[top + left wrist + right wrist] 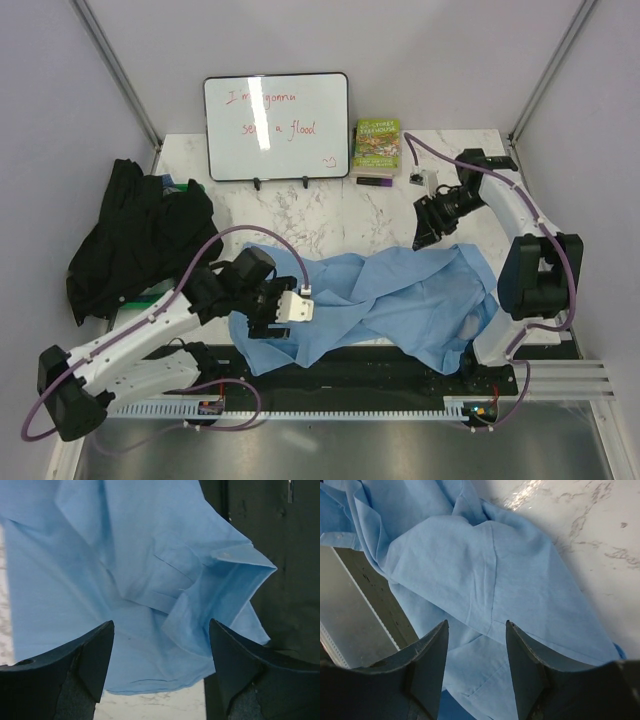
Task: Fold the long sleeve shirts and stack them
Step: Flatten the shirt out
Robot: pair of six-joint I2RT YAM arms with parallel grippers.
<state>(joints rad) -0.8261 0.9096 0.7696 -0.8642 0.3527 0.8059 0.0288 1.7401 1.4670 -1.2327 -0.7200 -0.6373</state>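
Left pincer (161, 622) spread, blue shirt (100, 555) beneath

The light blue shirt (400, 290) is thin matt cloth, the black shirt (130, 240) matt too, the marbled table (370, 215) smooth, glossy

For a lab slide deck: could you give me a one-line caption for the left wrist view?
Left gripper, jaws open, poised over the light blue shirt beside its open sleeve end.

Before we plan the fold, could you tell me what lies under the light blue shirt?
The light blue shirt lies on the marble table, its near edge overlapping the black rail. Anything beneath is hidden.
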